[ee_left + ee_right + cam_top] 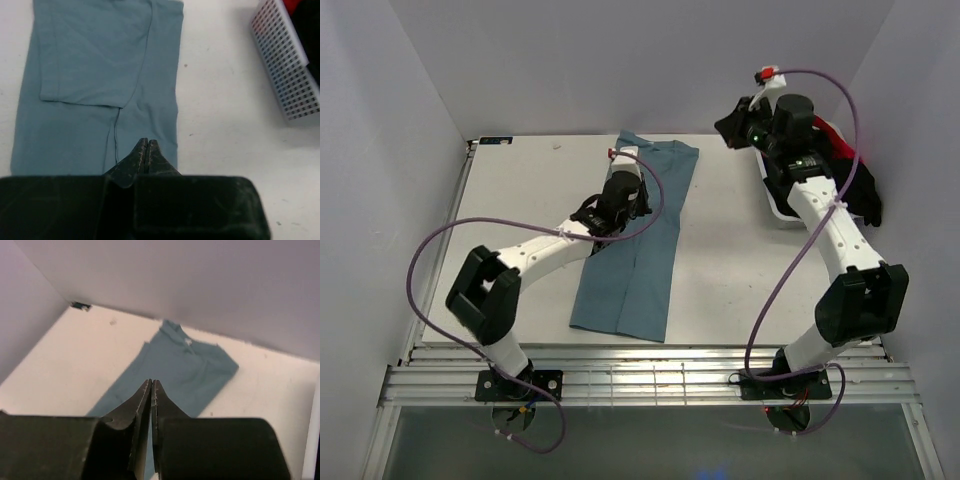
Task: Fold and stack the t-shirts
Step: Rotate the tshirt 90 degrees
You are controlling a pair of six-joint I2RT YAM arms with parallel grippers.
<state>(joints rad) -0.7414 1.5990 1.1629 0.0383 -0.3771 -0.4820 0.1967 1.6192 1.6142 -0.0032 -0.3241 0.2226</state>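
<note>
One dusty teal-blue soft fabric t-shirt (638, 250) lies flat in the middle of the white surface (520, 190). It is folded into a long strip with its sleeves tucked in. It looks light and floppy. I think it will bend and droop when it is lifted, and it may slide a bit on the smooth top. A good place to take hold is the short end, one corner for each arm, pinching all the layers so the fold stays.

Two more shirts show in the white plastic tub with little holes (772, 205) at the back right: one black t-shirt (865, 190) and one red t-shirt (835, 135). They are bunched up, so I cannot tell if more hide under them.

Two arms are here. The left arm (550, 245) reaches over the teal shirt, and its jaws are pressed together with nothing in them. The right arm (840, 240) is up high near the tub. Its jaws are pressed together too and hold nothing.
</note>
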